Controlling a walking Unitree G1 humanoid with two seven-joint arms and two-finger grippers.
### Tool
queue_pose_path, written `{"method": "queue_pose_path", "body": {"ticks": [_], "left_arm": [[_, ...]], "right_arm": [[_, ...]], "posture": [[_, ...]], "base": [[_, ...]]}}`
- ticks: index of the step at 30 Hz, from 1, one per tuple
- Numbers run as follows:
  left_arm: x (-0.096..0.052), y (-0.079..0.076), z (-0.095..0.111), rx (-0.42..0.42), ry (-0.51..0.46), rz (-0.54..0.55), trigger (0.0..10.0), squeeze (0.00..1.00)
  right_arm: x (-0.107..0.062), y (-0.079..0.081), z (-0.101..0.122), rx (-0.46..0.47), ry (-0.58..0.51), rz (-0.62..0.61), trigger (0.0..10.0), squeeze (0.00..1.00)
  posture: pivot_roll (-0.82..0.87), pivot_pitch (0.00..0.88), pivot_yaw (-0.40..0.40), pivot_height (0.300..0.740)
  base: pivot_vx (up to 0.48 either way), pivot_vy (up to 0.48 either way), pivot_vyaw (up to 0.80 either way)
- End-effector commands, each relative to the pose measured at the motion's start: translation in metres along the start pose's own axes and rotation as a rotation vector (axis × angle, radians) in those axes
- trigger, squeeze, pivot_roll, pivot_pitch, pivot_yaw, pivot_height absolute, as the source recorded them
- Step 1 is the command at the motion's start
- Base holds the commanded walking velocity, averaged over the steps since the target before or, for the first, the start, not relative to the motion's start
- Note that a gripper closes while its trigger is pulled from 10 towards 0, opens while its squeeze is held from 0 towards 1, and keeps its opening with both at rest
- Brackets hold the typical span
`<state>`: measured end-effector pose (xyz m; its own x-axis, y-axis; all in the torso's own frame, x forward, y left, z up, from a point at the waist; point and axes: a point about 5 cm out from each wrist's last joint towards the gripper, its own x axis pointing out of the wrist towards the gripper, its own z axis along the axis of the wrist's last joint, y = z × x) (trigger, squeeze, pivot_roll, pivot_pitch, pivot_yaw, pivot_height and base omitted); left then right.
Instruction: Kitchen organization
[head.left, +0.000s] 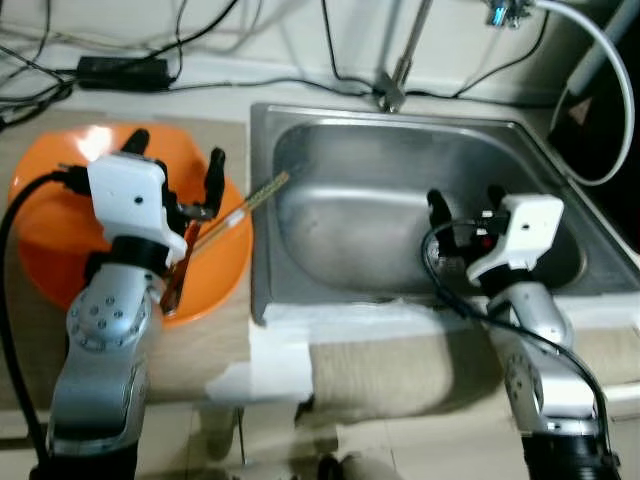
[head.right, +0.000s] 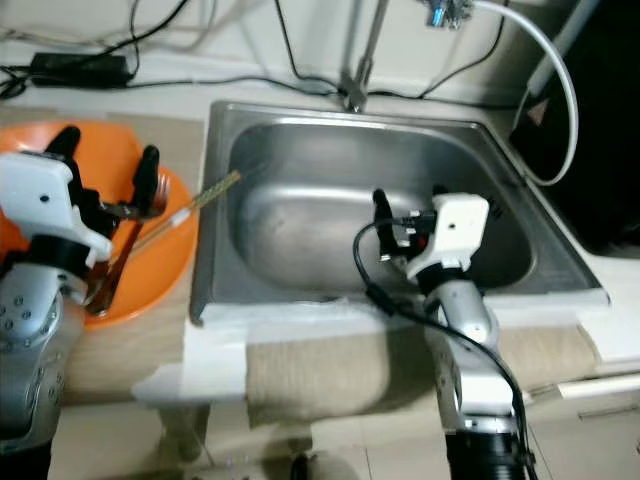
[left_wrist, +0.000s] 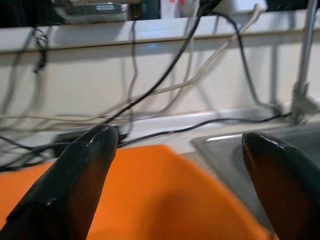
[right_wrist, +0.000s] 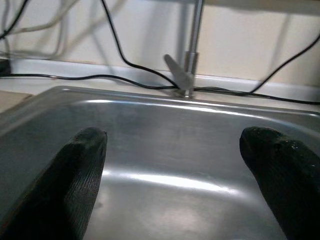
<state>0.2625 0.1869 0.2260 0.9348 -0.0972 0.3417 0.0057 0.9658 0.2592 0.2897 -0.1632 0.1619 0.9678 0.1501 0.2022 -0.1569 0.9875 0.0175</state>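
A: where are the chopsticks (head.left: 232, 213)?

B: Mid-left of frame, propped on the orange bowl (head.left: 60, 225) rim. Light, stiff, probably slippery, so pinch mid-shaft. Left gripper (head.left: 175, 160) spread above them; right gripper (head.left: 462, 202) spread over the sink (head.left: 400, 120).

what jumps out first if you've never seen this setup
The orange bowl on the counter left of the steel sink, with chopsticks sticking out over the sink's edge. The left gripper hovers open over the bowl, the right gripper open over the sink basin. Black cables trail along the back wall.
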Motion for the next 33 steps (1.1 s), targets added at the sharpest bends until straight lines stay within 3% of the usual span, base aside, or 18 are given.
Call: {"method": "queue_pose_path", "body": {"ticks": [1,6,12,19,25,33], "left_arm": [[0.000,-0.004,0.007,0.021,-0.021,-0.030,10.0,0.00],[0.006,-0.004,0.018,0.054,-0.041,-0.066,10.0,0.00],[0.016,-0.003,0.023,-0.003,-0.005,-0.099,10.0,0.00],[0.003,0.000,0.014,-0.009,0.020,-0.137,10.0,0.00],[-0.007,0.006,0.015,-0.018,0.018,-0.105,10.0,0.00],[-0.016,0.008,0.017,-0.046,0.036,-0.103,10.0,0.00]], "right_arm": [[-0.001,-0.006,0.002,-0.011,-0.003,-0.022,10.0,0.00],[0.000,-0.005,0.004,-0.001,-0.010,-0.035,10.0,0.00],[0.000,-0.004,0.009,0.035,-0.012,-0.023,10.0,0.00],[-0.007,0.001,0.016,0.023,-0.037,0.041,10.0,0.00],[-0.018,0.011,0.016,0.047,-0.084,0.099,10.0,0.00],[-0.018,0.021,0.013,0.091,-0.086,0.133,10.0,0.00]], "posture": [[-0.12,0.129,-0.105,0.740],[-0.12,0.139,-0.091,0.740],[-0.12,0.138,-0.072,0.740],[-0.12,0.136,-0.076,0.740],[-0.11,0.143,-0.076,0.740],[-0.08,0.147,-0.077,0.740]], "base": [[0.000,0.000,0.00],[0.000,0.000,0.00],[0.000,0.000,0.00],[0.000,0.000,0.00],[0.000,0.000,0.00],[0.000,0.000,0.00]]}}
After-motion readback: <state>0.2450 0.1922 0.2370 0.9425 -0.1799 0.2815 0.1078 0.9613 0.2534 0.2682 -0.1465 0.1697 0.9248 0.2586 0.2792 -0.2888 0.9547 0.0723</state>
